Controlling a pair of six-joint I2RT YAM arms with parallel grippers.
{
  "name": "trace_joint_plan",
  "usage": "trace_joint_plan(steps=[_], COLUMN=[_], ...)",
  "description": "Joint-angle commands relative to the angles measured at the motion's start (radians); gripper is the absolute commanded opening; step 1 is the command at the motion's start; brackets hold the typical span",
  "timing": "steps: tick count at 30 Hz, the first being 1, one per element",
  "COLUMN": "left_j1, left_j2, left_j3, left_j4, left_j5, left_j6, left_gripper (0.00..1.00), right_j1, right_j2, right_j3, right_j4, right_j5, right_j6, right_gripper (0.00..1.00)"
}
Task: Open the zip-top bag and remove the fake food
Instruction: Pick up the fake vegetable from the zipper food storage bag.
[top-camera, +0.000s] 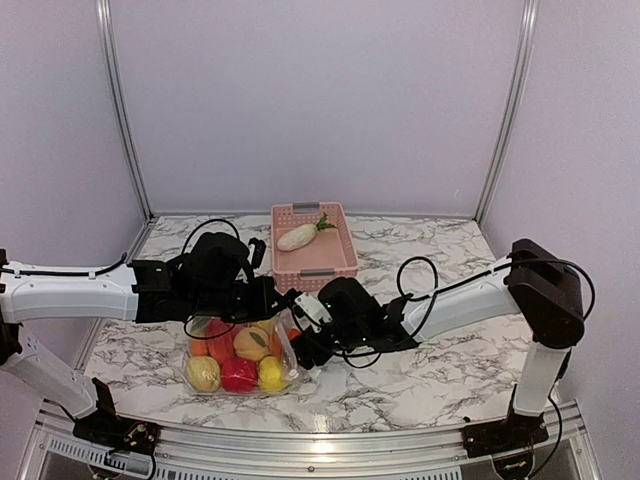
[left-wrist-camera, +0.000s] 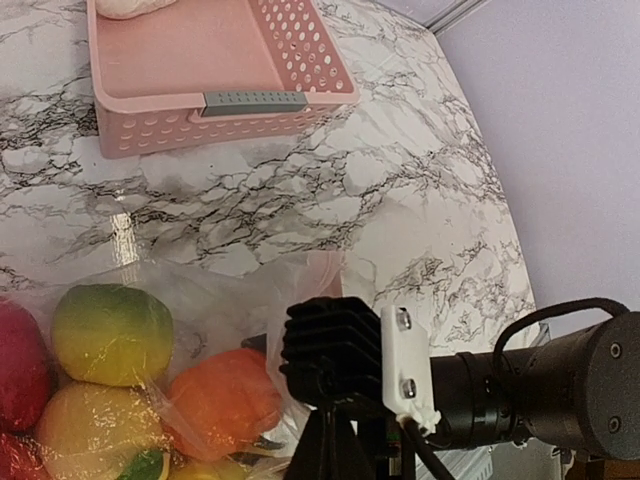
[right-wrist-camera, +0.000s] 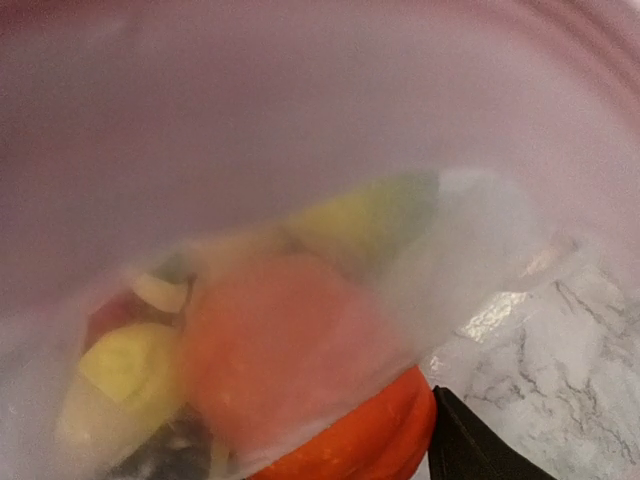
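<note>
**Bag mouth toward the right, right fingers closest to the pile**

Going left to right, everything placed off the pink basket (top-camera: 340, 262).

Near-left of the basket: left gripper (top-camera: 268, 300), fingers pressed together right at the right-hand, mouth edge of the zip-top bag (top-camera: 240, 355). Probably pinching the plastic and holding that edge up, but can't see film between the pads, so just a guess.

In front and to the left of the basket, near side: the bag itself, lying on the marble table (top-camera: 430, 370). Long axis running left to right, mouth end toward the right as far as can be judged. Most of the fake food (top-camera: 238, 372) heaped inside at the left end, away from the mouth: yellow, red, orange, green. One white radish (top-camera: 298, 236) already lying in the basket.

Near-right of the basket: right gripper (top-camera: 305, 345), nosed up against the bag's open mouth at that same right-hand edge. Through its wrist camera, blurry plastic, an orange piece (right-wrist-camera: 360, 430) low down with one dark fingertip (right-wrist-camera: 470, 445) just beside it, yellow and green pieces and some marble table. Fingers spread and closing.

Upshot, IMO: food lying to the left of the right fingers, so calls for a reach along the bag's long axis into the pile. Right arm the nearer free one. Orange piece looks like first pick.
</note>
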Motion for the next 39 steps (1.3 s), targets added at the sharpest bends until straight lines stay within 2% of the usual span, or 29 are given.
trace_joint_plan(steps=[1, 7, 12, 26, 39], left_j1=[-0.002, 0.006, 0.013, 0.025, 0.060], left_j2=[-0.024, -0.035, -0.046, -0.071, -0.080], left_j3=[-0.006, -0.022, -0.044, -0.097, -0.148], left_j4=[0.045, 0.027, 0.025, 0.036, 0.046], left_j5=[-0.027, -0.057, -0.066, -0.081, -0.069], left_j6=[-0.001, -0.017, -0.027, -0.044, -0.043], left_gripper=[0.00, 0.00, 0.00, 0.00, 0.00], right_j1=[0.019, 0.019, 0.019, 0.019, 0.019], right_j2=[0.041, 0.002, -0.051, -0.160, -0.253], right_j3=[0.012, 0.002, 0.000, -0.023, -0.007], right_j4=[0.002, -0.006, -0.032, -0.115, -0.189], right_j5=[0.000, 0.026, 0.050, 0.115, 0.109], right_j6=[0.002, 0.010, 0.017, 0.049, 0.057], right_gripper=[0.68, 0.48, 0.39, 0.36, 0.36])
